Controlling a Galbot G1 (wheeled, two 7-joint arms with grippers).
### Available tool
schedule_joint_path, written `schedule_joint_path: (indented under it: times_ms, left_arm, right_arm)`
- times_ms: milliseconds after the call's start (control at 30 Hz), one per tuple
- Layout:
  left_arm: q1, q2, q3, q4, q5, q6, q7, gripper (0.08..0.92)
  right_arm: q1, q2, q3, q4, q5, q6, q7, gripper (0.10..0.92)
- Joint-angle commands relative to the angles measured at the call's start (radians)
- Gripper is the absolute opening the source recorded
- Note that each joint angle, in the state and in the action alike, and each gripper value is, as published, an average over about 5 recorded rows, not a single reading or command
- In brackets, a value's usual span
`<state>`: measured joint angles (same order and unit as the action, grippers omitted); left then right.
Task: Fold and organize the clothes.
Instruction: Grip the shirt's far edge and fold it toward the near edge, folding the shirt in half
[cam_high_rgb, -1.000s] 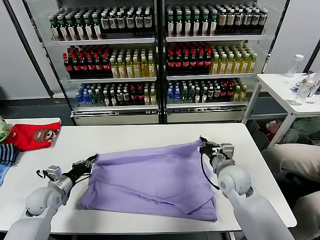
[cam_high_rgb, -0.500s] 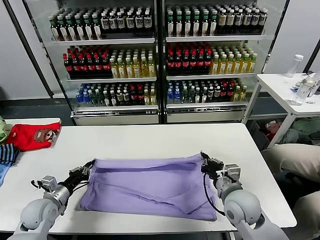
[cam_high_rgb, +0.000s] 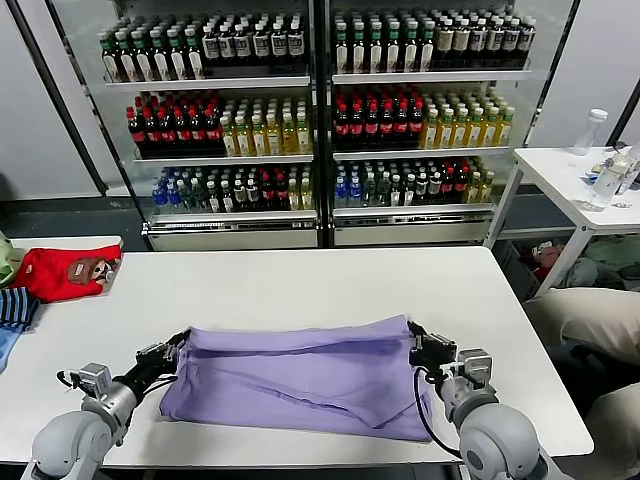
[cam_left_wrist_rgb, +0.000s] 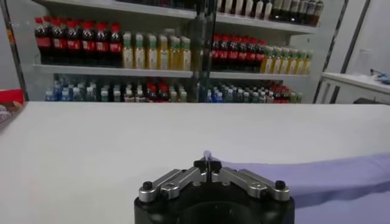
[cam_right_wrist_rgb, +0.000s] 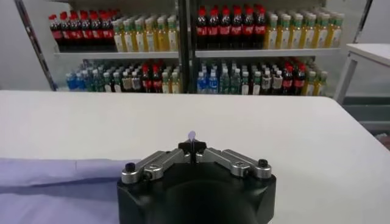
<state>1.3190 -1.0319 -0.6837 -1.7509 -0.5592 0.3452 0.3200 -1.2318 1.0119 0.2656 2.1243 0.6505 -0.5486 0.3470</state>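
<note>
The lavender-purple T-shirt (cam_high_rgb: 300, 375) lies partly folded near the front edge of the white table (cam_high_rgb: 300, 280). No print or label shows. My left gripper (cam_high_rgb: 178, 342) is shut on the shirt's far left corner. My right gripper (cam_high_rgb: 412, 331) is shut on its far right corner. In the left wrist view the left gripper (cam_left_wrist_rgb: 207, 159) pinches a sliver of fabric, with the shirt (cam_left_wrist_rgb: 341, 176) spreading to one side. In the right wrist view the right gripper (cam_right_wrist_rgb: 192, 141) pinches a purple tip, with the shirt (cam_right_wrist_rgb: 55, 182) beside it.
A red garment with a brown cartoon face (cam_high_rgb: 68, 271) and a blue striped cloth (cam_high_rgb: 14, 308) lie at the table's far left. Drink coolers (cam_high_rgb: 320, 110) stand behind the table. A small white table with bottles (cam_high_rgb: 590, 170) stands at the back right.
Both grippers have pulled the shirt's far edge toward the front of the table, folding it over itself. The shirt now spans a shorter band front to back.
</note>
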Motion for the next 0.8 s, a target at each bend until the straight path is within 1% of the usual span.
schedule_joint_path:
  times_ms: [33, 133, 333, 433, 533, 600, 667, 733, 767, 800]
  left_arm:
    - [0.066, 0.023, -0.064, -0.105, -0.012, 0.085, -0.005, 0.085]
    - [0.07, 0.028, -0.066, -0.094, -0.002, 0.096, 0.001, 0.085]
    - [0.085, 0.012, -0.043, -0.101, 0.098, 0.137, -0.007, 0.086]
    - [0.096, 0.017, -0.055, -0.125, 0.102, 0.147, -0.021, 0.118]
    - [0.107, 0.015, -0.079, -0.161, 0.099, 0.144, -0.059, 0.194]
    - [0.109, 0.006, -0.089, -0.192, 0.091, 0.142, -0.109, 0.254]
    - [0.11, -0.007, -0.085, -0.225, 0.066, 0.141, -0.178, 0.315]
    - [0.112, -0.025, -0.066, -0.265, 0.037, 0.139, -0.272, 0.367]
    - [0.113, -0.038, -0.047, -0.283, 0.019, 0.134, -0.337, 0.401]
    - [0.112, -0.053, -0.027, -0.301, 0.006, 0.129, -0.395, 0.427]
  right_arm:
    - [-0.031, -0.009, 0.006, 0.015, -0.004, -0.012, 0.006, 0.113]
    - [-0.065, -0.01, 0.008, 0.033, -0.008, -0.024, 0.013, 0.113]
    - [-0.14, -0.005, 0.013, 0.061, -0.035, -0.032, 0.001, 0.119]
    - [-0.154, -0.008, 0.021, 0.076, -0.028, -0.031, 0.004, 0.172]
    - [-0.164, -0.008, 0.042, 0.094, -0.024, -0.031, 0.009, 0.255]
    - [-0.17, -0.008, 0.059, 0.107, -0.024, -0.03, 0.012, 0.298]
    - [-0.178, -0.006, 0.069, 0.118, -0.027, -0.03, 0.014, 0.359]
    - [-0.186, -0.001, 0.072, 0.124, -0.035, -0.03, 0.015, 0.419]
    - [-0.192, 0.004, 0.071, 0.126, -0.04, -0.03, 0.015, 0.462]
    - [-0.198, 0.009, 0.069, 0.127, -0.046, -0.03, 0.015, 0.488]
